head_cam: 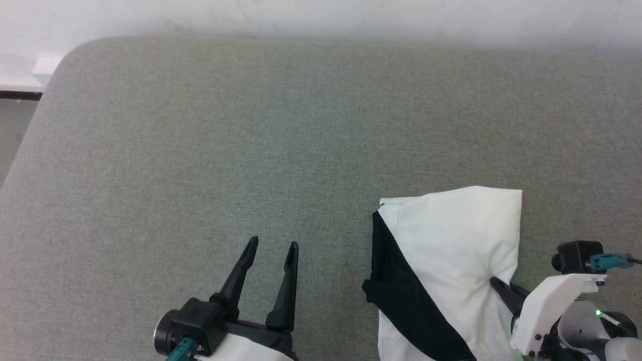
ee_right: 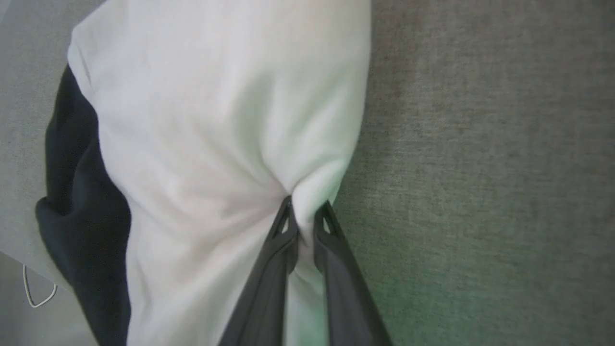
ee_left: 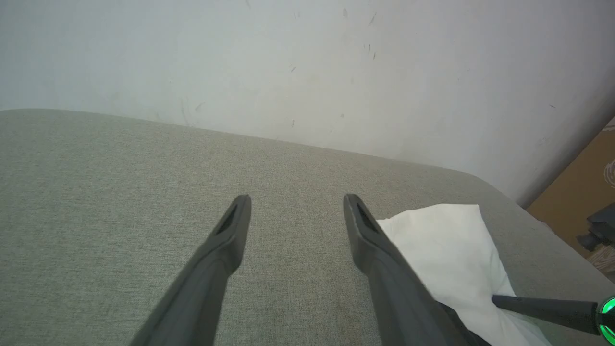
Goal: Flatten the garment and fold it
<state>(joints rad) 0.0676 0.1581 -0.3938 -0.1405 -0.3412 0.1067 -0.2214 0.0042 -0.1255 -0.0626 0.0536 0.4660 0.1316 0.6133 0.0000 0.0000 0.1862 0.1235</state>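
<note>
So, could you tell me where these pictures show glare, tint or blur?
Head view: the wall is washed out, and a green light near the right gripper tints the grey surface. Right wrist view: soft, with a green cast beside the garment. Left wrist view: the left gripper looks soft low down.

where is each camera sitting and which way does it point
Head view: on the head, looking down at the grey cushion; left gripper open, right gripper pinching the garment.
Left wrist view: on the left wrist, facing along its spread fingers toward the wall.
Right wrist view: on the right wrist, looking down its fingers closed on the garment.
All three share the garment.
</note>
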